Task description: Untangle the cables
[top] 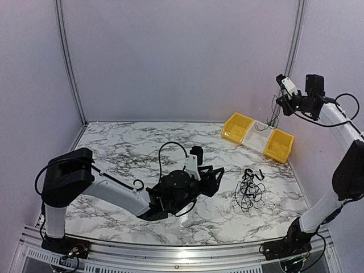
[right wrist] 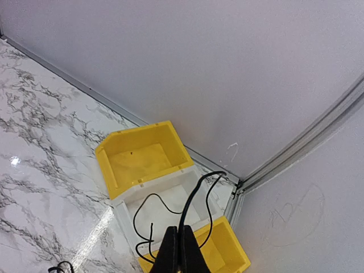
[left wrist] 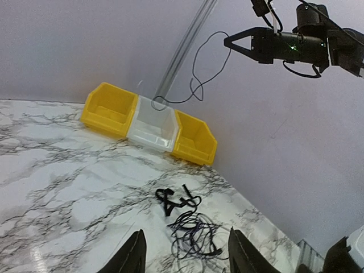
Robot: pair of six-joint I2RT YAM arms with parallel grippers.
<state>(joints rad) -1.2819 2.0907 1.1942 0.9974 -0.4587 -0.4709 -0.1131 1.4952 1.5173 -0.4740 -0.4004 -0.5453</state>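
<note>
Cables sat in two places: a loose black tangle (top: 249, 190) on the marble table (top: 114, 148), right of its middle, and a single strand (right wrist: 196, 196) hanging in the air above the far right corner. The left arm (top: 108, 190) stretched low across the table toward the tangle, while the right arm (top: 347, 159) stood raised high by the right wall. Three bins stood touching in a row in that corner: a left yellow bin (top: 238, 126), a white bin (top: 257, 137) and a right yellow bin (top: 280, 145). The left gripper (left wrist: 187, 259) pointed at the tangle with its fingers half open and nothing between them. The right gripper (right wrist: 178, 230) had its fingers pressed together, pinching the strand, which looped down over the white bin; whether it touched the bin could not be told.
</note>
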